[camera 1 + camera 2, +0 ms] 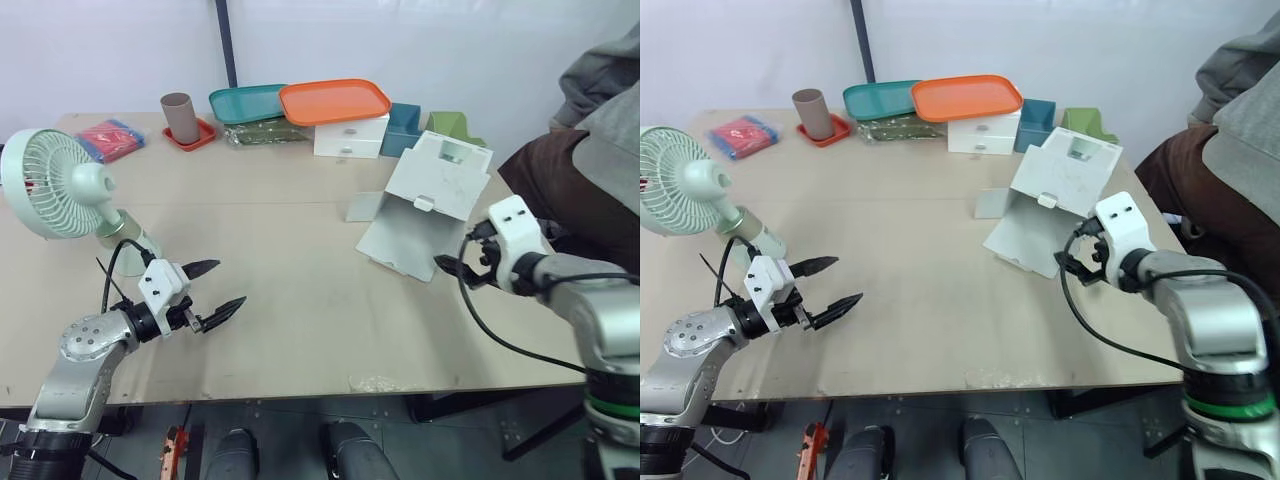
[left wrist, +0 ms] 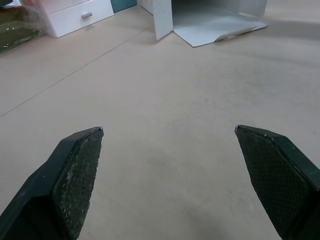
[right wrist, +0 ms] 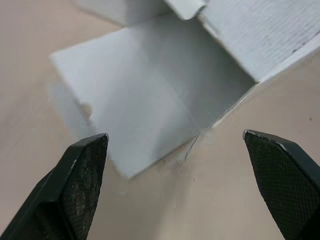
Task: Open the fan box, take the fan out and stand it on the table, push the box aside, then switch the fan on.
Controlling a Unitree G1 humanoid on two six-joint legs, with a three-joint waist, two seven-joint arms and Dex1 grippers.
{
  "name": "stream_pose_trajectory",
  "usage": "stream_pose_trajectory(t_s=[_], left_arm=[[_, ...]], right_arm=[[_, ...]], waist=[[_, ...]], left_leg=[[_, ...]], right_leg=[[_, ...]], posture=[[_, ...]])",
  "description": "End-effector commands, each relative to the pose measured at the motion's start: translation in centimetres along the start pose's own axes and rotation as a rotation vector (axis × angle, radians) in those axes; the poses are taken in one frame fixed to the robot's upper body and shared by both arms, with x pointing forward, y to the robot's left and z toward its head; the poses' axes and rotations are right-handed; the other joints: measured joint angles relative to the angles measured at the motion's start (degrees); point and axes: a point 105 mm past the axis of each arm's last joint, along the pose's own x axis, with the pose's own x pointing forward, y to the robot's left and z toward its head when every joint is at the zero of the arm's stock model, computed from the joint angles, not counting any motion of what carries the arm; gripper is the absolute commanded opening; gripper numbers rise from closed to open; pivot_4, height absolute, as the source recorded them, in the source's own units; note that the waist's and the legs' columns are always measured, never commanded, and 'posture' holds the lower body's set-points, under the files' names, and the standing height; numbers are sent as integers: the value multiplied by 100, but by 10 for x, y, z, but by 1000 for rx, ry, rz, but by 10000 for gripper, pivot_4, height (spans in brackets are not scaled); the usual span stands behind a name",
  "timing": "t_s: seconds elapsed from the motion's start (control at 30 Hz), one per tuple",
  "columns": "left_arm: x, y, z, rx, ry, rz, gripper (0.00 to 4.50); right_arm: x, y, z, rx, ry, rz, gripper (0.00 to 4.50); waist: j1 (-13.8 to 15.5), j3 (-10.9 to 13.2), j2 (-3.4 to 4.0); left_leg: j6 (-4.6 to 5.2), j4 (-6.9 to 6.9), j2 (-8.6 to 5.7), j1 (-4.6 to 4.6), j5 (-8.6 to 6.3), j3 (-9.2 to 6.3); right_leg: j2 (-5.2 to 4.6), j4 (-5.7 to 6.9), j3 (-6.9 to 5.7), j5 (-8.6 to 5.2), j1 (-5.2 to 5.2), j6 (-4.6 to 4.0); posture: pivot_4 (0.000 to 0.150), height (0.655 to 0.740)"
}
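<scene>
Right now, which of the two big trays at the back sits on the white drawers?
The orange tray, resting on the white drawers; the teal tray lies to its left.

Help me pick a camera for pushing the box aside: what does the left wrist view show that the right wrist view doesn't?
Of the two, the left wrist view has the left gripper, fingers open over a broad stretch of table, and, far off, the white drawer unit. The right wrist view has the right gripper, fingers open, close to the fan box, looking into its open mouth at the inner walls. Both share the fan box and the table.
</scene>
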Motion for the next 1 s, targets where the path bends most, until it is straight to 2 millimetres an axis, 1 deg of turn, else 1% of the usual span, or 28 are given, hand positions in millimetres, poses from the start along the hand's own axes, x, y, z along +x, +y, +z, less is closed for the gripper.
stream_pose_trajectory(t_s=[0.03,0.13,0.17,0.23,0.27,0.3,0.33,0.37,0.43,0.5,0.57,0.67,0.8,0.87,0.93,1.0], left_arm=[[-2,2,13,22,-48,3,45000],[-3,2,15,13,-57,-4,45000],[-4,1,16,11,-58,-5,45000],[-11,-1,21,-4,-69,-9,45000],[-13,-2,22,-9,-72,-10,45000],[-17,-5,24,-13,-71,-17,45000],[-21,-8,26,-14,-71,-21,45000],[-23,-10,27,-15,-70,-23,45000],[-33,-13,32,-29,-81,20,45000],[-43,-13,34,-32,-82,80,45000],[-51,-12,33,-21,-78,146,45000],[-63,-14,36,-14,-87,247,45000],[-71,-11,42,31,-91,369,45000],[-75,-13,57,54,-131,441,45000],[-85,-8,71,100,-169,559,45000],[-101,4,79,123,-187,718,45000]], right_arm=[[-28,16,25,-132,-116,119,44193],[-39,30,29,-196,-175,222,44193],[-40,37,35,-218,-225,267,44193],[-39,62,60,-214,-381,403,44193],[-39,71,70,-207,-439,450,44193],[-37,82,79,-195,-495,503,44193],[-33,92,84,-187,-526,557,44193],[-30,99,86,-183,-541,591,44193],[-15,112,95,-169,-598,658,44193],[-5,119,107,-139,-662,702,44193],[-3,126,114,-121,-716,764,44193],[6,137,111,-133,-734,839,44193],[18,139,107,-123,-734,867,44193],[26,142,108,-133,-728,868,44193],[33,144,113,-121,-737,877,44193],[41,147,113,-124,-727,891,44193]], waist=[[-19,0,0],[-43,0,-1],[-43,0,-1],[-60,1,-3],[-70,1,-3],[-91,1,-4],[-105,1,-4],[-105,1,-4],[-137,1,-6],[-127,1,-6],[-132,-3,-16],[-135,-1,-12],[-68,-3,-15],[-51,-3,-14],[-58,-2,-14],[-70,-2,-14]], left_leg=[[0,1,0,5,0,0],[1,7,2,23,1,0],[3,13,2,25,3,0],[5,26,2,24,4,3],[5,31,2,24,5,2],[5,35,2,24,5,3],[5,38,2,24,4,2],[5,45,2,24,5,1],[6,47,4,24,5,1],[6,47,4,21,5,0],[7,47,9,18,6,2],[7,49,8,9,6,10],[4,45,9,6,3,4],[4,47,8,6,4,4],[4,52,9,7,4,7],[5,53,9,11,4,9]], right_leg=[[1,0,0,2,3,0],[4,0,0,6,13,-15],[4,0,1,8,13,-31],[4,0,5,17,14,-29],[4,0,5,21,14,-30],[4,1,6,22,14,-29],[6,0,6,26,14,-28],[6,1,7,30,14,-26],[9,1,9,33,13,-27],[8,1,9,32,16,-27],[9,0,8,29,15,-28],[4,-1,8,27,10,-26],[5,-2,3,14,13,-28],[4,-1,3,17,12,-28],[5,-1,5,23,13,-28],[7,0,7,28,12,-30]], posture=[[1500,7400],[1500,7400],[1500,7400],[1500,7400],[1500,7400],[1500,7400],[1500,7400],[1500,7400],[1500,7400],[1500,7400],[1500,7400],[1500,7400],[1500,7400],[1500,7400],[1500,7400],[1500,7400]])
